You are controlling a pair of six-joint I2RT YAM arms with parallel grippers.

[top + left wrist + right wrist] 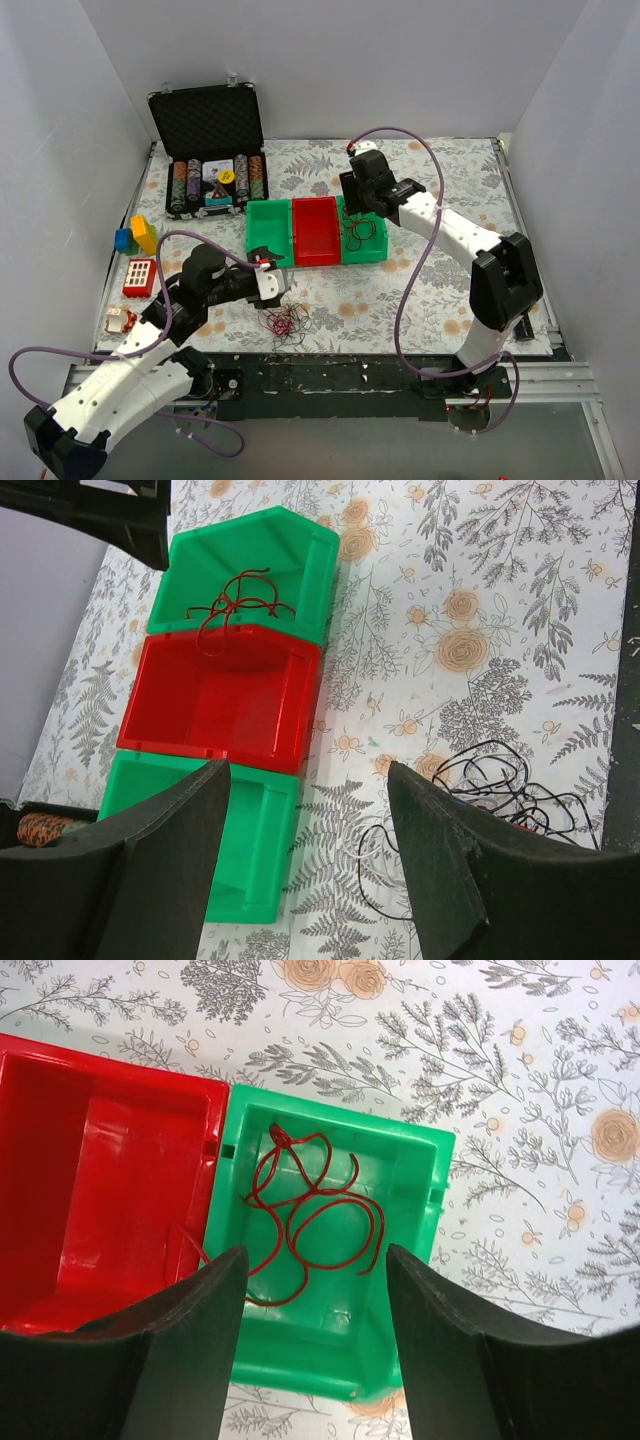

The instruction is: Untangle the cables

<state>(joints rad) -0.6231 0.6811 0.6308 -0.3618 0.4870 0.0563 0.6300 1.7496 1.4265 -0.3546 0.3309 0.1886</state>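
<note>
A small tangle of black, white and red cables lies on the floral cloth near the front edge; the left wrist view shows its black and white loops. My left gripper hovers open just behind the tangle and holds nothing. One red cable lies loosely coiled in the right green bin. My right gripper stands open above that bin, clear of the red cable.
A red bin and a second green bin adjoin the right one. An open black case of poker chips stands back left. Coloured toy blocks and a red block lie at the left edge.
</note>
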